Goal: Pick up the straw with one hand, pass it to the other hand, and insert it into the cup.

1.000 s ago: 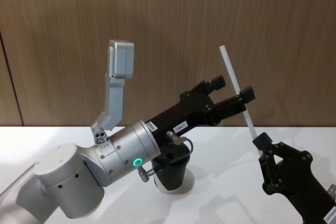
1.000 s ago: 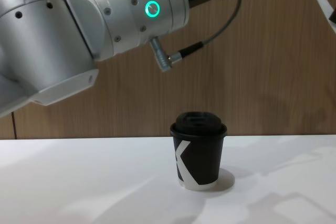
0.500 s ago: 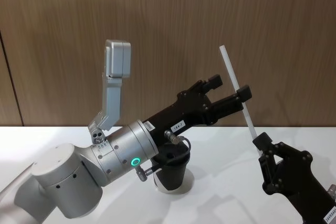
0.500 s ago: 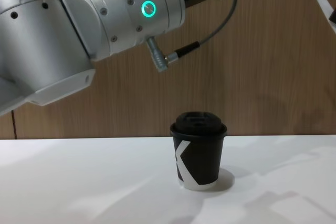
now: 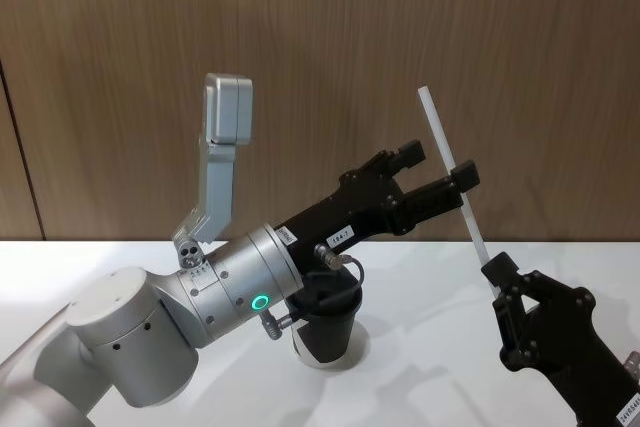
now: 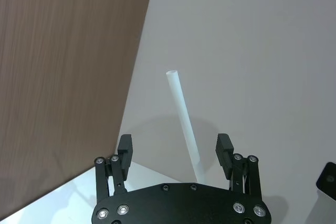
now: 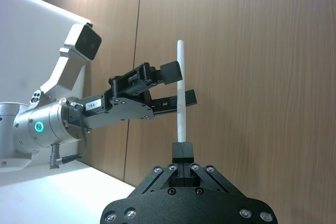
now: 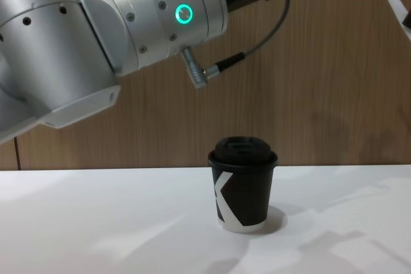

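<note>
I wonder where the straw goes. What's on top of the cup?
A black domed lid sits on the cup. The lid hides what's inside, and any hole in it can't be seen.

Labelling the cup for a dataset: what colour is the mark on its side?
White K on the black cup, clearest in the chest view.

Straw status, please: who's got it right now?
Right gripper shut on the straw, low end. Left gripper open, straddling its middle. Cup stands on the table below, lid on.
</note>
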{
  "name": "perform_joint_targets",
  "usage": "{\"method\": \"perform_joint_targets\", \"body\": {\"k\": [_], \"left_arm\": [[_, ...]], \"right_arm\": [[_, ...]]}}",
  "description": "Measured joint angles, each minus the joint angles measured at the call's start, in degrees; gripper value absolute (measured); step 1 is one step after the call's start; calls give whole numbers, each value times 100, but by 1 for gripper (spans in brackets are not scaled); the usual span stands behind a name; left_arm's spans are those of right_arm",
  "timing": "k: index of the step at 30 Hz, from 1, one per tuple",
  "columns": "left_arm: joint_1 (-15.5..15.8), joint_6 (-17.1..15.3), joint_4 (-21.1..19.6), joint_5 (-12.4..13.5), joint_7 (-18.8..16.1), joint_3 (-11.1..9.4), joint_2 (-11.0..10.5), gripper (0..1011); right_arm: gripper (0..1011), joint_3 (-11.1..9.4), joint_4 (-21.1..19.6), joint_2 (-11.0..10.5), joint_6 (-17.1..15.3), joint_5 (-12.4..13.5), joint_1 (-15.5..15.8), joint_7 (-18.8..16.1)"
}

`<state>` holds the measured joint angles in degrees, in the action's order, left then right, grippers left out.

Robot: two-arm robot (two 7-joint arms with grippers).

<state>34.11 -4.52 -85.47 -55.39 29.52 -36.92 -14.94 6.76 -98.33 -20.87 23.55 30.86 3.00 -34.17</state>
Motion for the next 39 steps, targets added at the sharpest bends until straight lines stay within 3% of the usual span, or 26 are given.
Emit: {"method": "perform_joint_targets", "body": {"k": [17,24,39], "left_arm": [[70,15,160,-21,85,-10,46,972],[78,20,181,-25,96,-10,51,812],[87,20,204,-30,107,-10,59,308]], "right_arm": [[0,0,0,0,0,0,0,0],[0,0,0,0,0,0,0,0],[0,0,0,0,0,0,0,0]]}}
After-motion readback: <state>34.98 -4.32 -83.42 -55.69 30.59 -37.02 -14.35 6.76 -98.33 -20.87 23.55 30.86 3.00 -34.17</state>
